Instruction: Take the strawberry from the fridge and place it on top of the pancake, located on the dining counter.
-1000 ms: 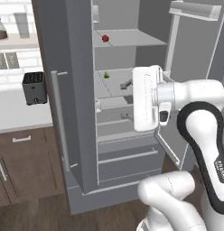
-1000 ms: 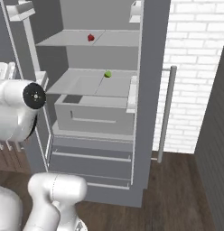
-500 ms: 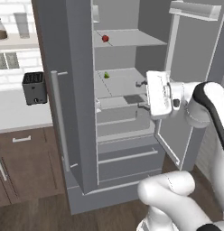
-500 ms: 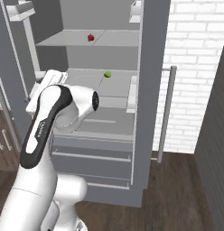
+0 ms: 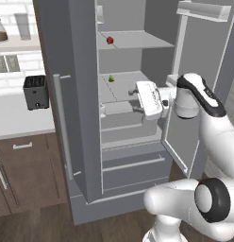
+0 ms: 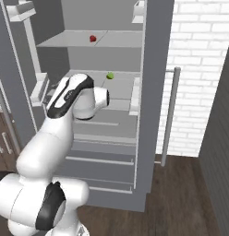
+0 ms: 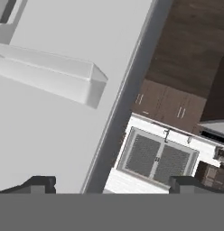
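The fridge (image 5: 86,94) stands open, its strawberry (image 5: 110,40) near the middle of the upper shelf. The gripper (image 5: 136,99) hangs empty, fingers wide apart, at the lower shelf's front edge. The berry lies up and slightly left of it, a shelf higher.

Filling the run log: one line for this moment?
fridge: open | strawberry: upper shelf | tool: open, empty, at lower shelf

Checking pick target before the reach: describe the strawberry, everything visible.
The strawberry is a tiny red roundish fruit sitting alone on the upper grey shelf of the open fridge, towards the shelf's left part in the left base view. Nothing but the shelf touches it. A small green item lies one shelf below. The open gripper sits lower, well apart from it.
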Controlling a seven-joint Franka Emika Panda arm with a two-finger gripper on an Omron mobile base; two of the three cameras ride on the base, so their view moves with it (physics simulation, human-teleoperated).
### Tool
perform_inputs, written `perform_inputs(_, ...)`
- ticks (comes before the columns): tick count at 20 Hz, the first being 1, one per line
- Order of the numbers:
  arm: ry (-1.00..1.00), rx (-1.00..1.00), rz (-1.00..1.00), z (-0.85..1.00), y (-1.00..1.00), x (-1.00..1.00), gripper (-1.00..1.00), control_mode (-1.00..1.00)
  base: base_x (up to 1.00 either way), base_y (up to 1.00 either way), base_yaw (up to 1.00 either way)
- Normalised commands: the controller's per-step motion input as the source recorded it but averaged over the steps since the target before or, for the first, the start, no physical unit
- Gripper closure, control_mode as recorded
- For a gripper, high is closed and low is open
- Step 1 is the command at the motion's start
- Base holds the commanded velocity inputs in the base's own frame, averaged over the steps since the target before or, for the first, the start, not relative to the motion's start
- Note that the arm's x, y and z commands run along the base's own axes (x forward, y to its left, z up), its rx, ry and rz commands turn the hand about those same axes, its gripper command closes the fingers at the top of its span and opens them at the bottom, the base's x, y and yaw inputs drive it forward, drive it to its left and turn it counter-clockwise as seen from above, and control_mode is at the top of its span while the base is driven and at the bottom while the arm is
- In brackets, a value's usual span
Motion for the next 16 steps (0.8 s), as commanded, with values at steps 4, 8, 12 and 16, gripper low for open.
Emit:
perform_inputs(4,0.00,0.00,0.12,-0.33,0.62,0.90,-1.00,-1.00,0.00,0.00,0.00)
perform_inputs(8,0.00,-0.01,0.04,-0.47,0.69,0.86,-1.00,-1.00,0.00,0.00,0.00)
perform_inputs(12,0.00,0.00,0.01,-0.41,0.72,0.51,-1.00,-1.00,0.00,0.00,0.00)
perform_inputs(16,0.00,0.00,0.00,-0.18,0.82,0.21,-1.00,-1.00,0.00,0.00,0.00)
